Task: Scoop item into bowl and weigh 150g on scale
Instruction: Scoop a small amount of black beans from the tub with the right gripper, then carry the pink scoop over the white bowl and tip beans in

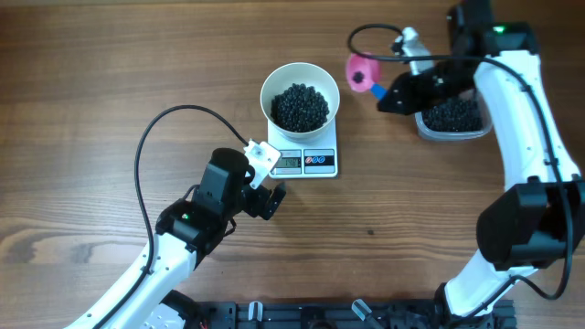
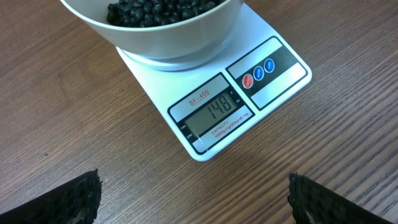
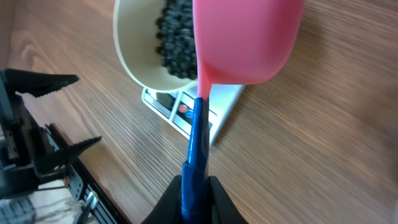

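Overhead: right gripper point(image 3: 198, 186) pinches pink blue-handled scoop point(image 1: 358, 69); black beads point(image 1: 300, 107) in round white bowl point(image 1: 300, 66) on white square scale point(image 1: 322, 162); left gripper point(image 2: 196, 208) spread.

- I've got the bowl point(image 2: 180, 43) at the top edge, sitting on the scale point(image 2: 264, 31), black beans point(image 2: 155, 9) inside.
- Display point(image 2: 214, 109) reads 148, angled across my view.
- Red and blue buttons point(image 2: 258, 73) sit to its right.
- My left gripper point(image 2: 193, 208) is spread wide, fingertips point(image 2: 62, 202) in the bottom corners, clear of the scale, wood table point(image 2: 74, 124) beneath.
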`<action>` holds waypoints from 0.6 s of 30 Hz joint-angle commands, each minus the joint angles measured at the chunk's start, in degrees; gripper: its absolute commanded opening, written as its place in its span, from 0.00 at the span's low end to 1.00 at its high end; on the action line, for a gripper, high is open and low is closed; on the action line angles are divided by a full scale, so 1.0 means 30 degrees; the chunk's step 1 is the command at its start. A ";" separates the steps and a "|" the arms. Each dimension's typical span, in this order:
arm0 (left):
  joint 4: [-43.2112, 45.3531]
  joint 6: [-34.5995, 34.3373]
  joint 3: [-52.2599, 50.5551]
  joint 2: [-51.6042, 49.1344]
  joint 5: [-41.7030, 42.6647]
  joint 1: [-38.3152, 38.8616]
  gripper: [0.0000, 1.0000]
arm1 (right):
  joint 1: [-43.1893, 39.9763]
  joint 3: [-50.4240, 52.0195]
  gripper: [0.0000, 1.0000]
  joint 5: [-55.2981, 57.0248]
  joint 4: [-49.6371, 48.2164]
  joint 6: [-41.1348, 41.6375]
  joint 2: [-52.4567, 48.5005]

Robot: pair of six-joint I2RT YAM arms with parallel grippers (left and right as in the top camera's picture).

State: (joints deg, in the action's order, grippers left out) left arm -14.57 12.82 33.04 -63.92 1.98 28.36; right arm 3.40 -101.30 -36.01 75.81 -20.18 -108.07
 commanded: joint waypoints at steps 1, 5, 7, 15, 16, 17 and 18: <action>0.0000 0.0095 -0.0066 0.0000 -0.0109 -0.0175 1.00 | 0.1392 -0.0539 0.04 0.0437 -0.0525 0.0743 0.0532; 0.0000 0.0087 -0.0066 0.0000 -0.0109 -0.0175 1.00 | 0.2863 -0.0539 0.04 0.2477 -0.0984 0.1297 0.0532; 0.0000 0.0087 -0.0066 0.0000 -0.0109 -0.0175 1.00 | 0.3483 -0.0539 0.04 0.2863 -0.1173 0.1297 0.0532; 0.0000 0.0095 -0.0066 0.0000 -0.0109 -0.0175 1.00 | 0.4991 -0.0539 0.04 0.4670 -0.1763 0.1763 0.0532; 0.0000 0.0095 -0.0066 0.0000 -0.0109 -0.0175 1.00 | 0.5100 -0.0539 0.04 0.4940 -0.1770 0.1756 0.0532; 0.0000 0.0095 -0.0066 0.0000 -0.0109 -0.0175 1.00 | 0.5260 -0.0539 0.04 0.5472 -0.1792 0.1749 0.0532; 0.0000 0.0095 -0.0066 -0.0007 -0.0109 -0.0175 1.00 | 0.5391 -0.0539 0.04 0.5909 -0.1829 0.1741 0.0532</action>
State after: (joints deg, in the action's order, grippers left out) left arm -14.57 12.80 33.04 -63.92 1.98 28.36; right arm 18.26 -101.36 -22.83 70.74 -15.64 -108.07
